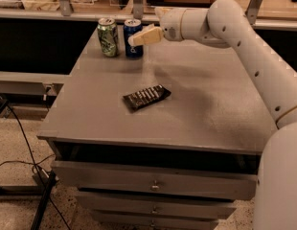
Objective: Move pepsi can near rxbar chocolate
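The pepsi can [132,51] is blue with a silver top and stands upright at the back left of the grey table [211,104]. The rxbar chocolate [146,97] is a dark flat wrapper lying near the table's middle, well in front of the can. My gripper [135,40] reaches in from the right on the white arm [244,37]. Its pale tip overlaps the can's upper right side. Whether it touches the can I cannot tell.
A green-and-white patterned can [108,37] stands upright just left of the pepsi can, almost touching it. The table has drawers [153,183] below its front edge. Cables [24,143] run over the floor at left. A shelf [67,8] lies behind the table.
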Controlling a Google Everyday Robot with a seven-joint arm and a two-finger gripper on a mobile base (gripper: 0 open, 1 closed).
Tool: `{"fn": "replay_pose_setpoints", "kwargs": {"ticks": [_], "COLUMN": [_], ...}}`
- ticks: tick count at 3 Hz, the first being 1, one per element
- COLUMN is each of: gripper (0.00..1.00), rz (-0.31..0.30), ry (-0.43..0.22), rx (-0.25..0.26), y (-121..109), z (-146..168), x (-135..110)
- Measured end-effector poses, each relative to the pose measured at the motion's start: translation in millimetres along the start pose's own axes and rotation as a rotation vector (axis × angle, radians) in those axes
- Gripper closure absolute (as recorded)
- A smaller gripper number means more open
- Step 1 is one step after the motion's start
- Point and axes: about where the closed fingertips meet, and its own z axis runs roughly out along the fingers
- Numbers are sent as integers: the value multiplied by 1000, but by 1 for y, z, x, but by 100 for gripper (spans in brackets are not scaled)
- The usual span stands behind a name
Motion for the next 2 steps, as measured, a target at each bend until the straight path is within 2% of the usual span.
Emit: {"fn": "replay_pose_setpoints", "kwargs": {"ticks": [1, 2], "gripper": [21, 52], "rz": [26, 63], "ry": [2, -20], "rx": [-11, -30], "y": [11, 22], "z": [18, 33], "x": [5, 0]}}
